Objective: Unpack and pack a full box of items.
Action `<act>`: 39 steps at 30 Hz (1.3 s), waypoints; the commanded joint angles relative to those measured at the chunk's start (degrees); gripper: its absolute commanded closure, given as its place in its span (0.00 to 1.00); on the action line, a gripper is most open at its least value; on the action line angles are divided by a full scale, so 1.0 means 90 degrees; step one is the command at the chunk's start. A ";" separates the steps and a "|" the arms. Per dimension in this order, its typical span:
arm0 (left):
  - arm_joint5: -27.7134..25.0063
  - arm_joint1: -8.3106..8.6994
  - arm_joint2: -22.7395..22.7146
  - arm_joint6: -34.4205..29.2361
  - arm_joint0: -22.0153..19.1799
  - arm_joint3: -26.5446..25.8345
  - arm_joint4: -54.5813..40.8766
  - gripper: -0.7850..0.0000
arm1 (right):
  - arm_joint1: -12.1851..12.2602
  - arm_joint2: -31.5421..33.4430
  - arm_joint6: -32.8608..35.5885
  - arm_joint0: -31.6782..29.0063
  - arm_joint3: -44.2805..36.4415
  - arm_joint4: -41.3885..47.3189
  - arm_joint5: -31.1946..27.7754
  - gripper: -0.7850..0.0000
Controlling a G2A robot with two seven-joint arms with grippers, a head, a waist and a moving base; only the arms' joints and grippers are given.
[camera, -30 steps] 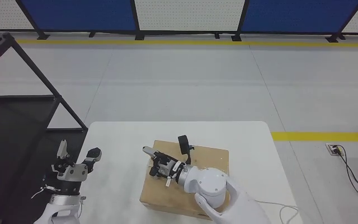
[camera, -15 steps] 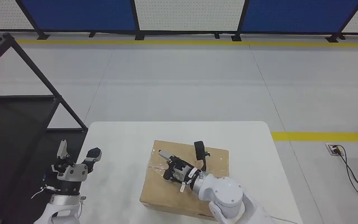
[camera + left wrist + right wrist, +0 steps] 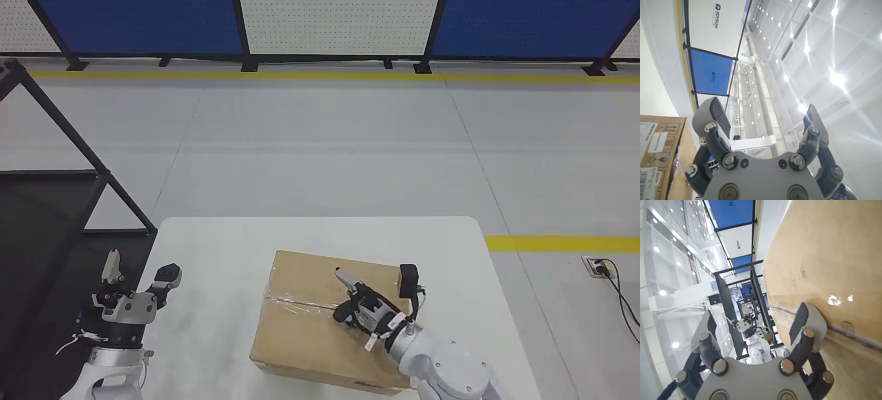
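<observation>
- White table (image 3: 215, 250) on a pale grey floor, with blue and white partition panels (image 3: 340, 25) along the far side and a black frame (image 3: 60, 180) off to its left.
- 1 brown cardboard box (image 3: 300, 335) sits on the near half of the table, midway between left and right, with its flaps shut flat.
- Clear tape (image 3: 300, 299) runs across the box top along the flap seam and glints in the light.
- In the left wrist view, 1 side of the box (image 3: 679, 136) carries white printed labels (image 3: 648, 136) and handling symbols.
- Right gripper (image 3: 375, 278) lies low over the right part of the box top, its 2 fingers spread wide and holding nothing.
- In the right wrist view, the right gripper (image 3: 757, 321) has the back of 1 finger (image 3: 806, 317) against the box top (image 3: 829, 256), just beside the taped seam (image 3: 838, 330).
- Left gripper (image 3: 140, 272) is by the table's left edge, well apart from the box.
- It points up toward the ceiling lights, and its 2 fingers (image 3: 719, 111) are spread with nothing between them (image 3: 765, 115).
</observation>
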 commanded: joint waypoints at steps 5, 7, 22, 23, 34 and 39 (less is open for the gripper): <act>0.0000 0.0000 0.0000 0.0000 0.0000 0.0000 0.0000 0.00 | 0.0103 0.0819 -0.0137 -0.0902 -0.0518 0.0140 -0.0322 0.00; 0.0000 0.0000 0.0000 0.0000 0.0000 0.0000 0.0000 0.00 | 0.0136 0.1138 -0.0151 -0.1226 -0.0677 0.0230 -0.0465 0.00; 0.0000 0.0000 0.0000 0.0000 0.0000 0.0000 0.0000 0.00 | 0.0161 0.3533 -0.0736 -0.4556 -0.2405 0.1496 -0.2716 0.00; 0.0000 0.0000 0.0000 0.0000 0.0000 0.0000 0.0000 0.00 | 0.0154 0.3576 -0.0708 -0.4685 -0.2470 0.1573 -0.2811 0.00; 0.0000 0.0000 0.0000 0.0000 0.0000 0.0000 0.0000 0.00 | 0.0154 0.3575 -0.0707 -0.4683 -0.2470 0.1572 -0.2810 0.00; 0.0000 0.0000 0.0000 0.0000 0.0000 0.0000 0.0000 0.00 | 0.0154 0.3575 -0.0708 -0.4683 -0.2470 0.1572 -0.2810 0.00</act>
